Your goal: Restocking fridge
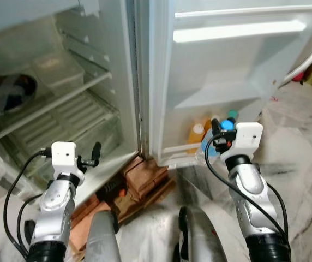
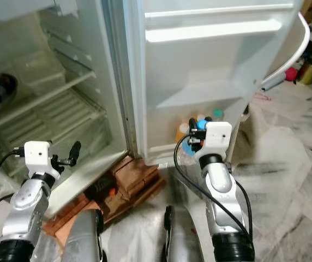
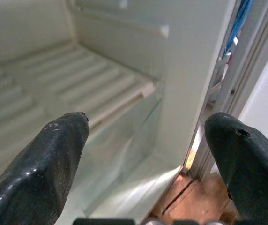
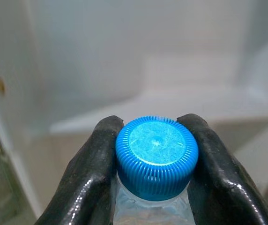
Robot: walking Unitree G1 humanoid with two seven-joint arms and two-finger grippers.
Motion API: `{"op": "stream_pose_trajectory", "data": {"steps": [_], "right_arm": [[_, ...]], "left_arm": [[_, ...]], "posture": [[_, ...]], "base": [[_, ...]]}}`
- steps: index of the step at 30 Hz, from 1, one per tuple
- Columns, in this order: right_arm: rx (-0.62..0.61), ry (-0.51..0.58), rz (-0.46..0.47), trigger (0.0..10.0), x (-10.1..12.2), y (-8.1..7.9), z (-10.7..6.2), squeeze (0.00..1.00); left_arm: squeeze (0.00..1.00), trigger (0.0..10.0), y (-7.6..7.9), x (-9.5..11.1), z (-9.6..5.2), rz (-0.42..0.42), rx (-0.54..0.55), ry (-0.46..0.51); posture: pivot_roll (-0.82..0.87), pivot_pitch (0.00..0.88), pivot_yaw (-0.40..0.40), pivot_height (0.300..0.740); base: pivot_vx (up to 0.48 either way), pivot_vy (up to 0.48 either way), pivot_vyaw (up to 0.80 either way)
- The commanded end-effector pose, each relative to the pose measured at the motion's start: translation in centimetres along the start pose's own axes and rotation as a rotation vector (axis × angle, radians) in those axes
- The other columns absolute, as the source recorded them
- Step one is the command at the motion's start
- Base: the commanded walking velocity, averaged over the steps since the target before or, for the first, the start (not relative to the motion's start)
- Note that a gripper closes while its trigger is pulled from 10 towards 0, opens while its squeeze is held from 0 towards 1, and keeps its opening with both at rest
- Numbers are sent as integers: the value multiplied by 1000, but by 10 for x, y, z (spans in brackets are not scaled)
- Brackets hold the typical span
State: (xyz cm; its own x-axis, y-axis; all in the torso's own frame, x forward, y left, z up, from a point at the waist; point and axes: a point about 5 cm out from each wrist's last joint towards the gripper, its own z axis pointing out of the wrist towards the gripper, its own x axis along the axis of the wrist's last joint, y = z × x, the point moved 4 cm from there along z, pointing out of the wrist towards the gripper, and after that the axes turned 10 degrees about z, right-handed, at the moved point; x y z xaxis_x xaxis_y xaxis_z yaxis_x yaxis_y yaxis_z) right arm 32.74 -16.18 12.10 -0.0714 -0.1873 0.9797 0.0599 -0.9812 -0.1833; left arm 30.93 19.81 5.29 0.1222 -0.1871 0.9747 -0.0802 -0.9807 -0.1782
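The right gripper [image 4: 155, 159] has glossy black fingers [image 4: 93, 178] with a slightly pitted, rubbery look, pressed against the ridged blue plastic cap [image 4: 156, 154] of a clear plastic bottle [image 4: 148, 213]; the left gripper [image 3: 145, 154] fingers look the same, duller and scuffed. The fridge [image 1: 123, 82] walls and door [image 1: 221, 71] are smooth white plastic with a soft sheen, and its ribbed shelf [image 3: 54, 93] is translucent plastic. The arms [image 1: 251, 191] are brushed silver metal, the floor [image 1: 303, 164] is polished veined marble, and rough reddish bricks [image 1: 145, 177] sit under the fridge.
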Motion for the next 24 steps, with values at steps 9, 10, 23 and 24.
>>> {"op": "stream_pose_trajectory", "data": {"steps": [9, 10, 23, 24], "right_arm": [[-3, 29, 7, 10000, 10, 2, 4, 0], [-7, 25, 8, 10000, 9, 3, 4, 0], [8, -18, 109, 10000, -3, -3, -3, 0], [13, -31, 101, 10000, -4, -3, -3, 0]], "left_arm": [[0, 10000, 4, 1, 4, 22, -27, 2], [0, 10000, 5, 0, 4, 14, -22, -2], [0, 10000, 9, -7, 2, 5, -6, -24], [0, 10000, 9, -7, 3, 4, -7, -23]], "posture": [[16, 0, -26, 740], [15, 0, -27, 740], [20, 0, -51, 740], [20, 0, -53, 740]], "base": [[0, 0, 0], [0, 0, 0], [0, 0, 0], [0, 0, 0]]}}
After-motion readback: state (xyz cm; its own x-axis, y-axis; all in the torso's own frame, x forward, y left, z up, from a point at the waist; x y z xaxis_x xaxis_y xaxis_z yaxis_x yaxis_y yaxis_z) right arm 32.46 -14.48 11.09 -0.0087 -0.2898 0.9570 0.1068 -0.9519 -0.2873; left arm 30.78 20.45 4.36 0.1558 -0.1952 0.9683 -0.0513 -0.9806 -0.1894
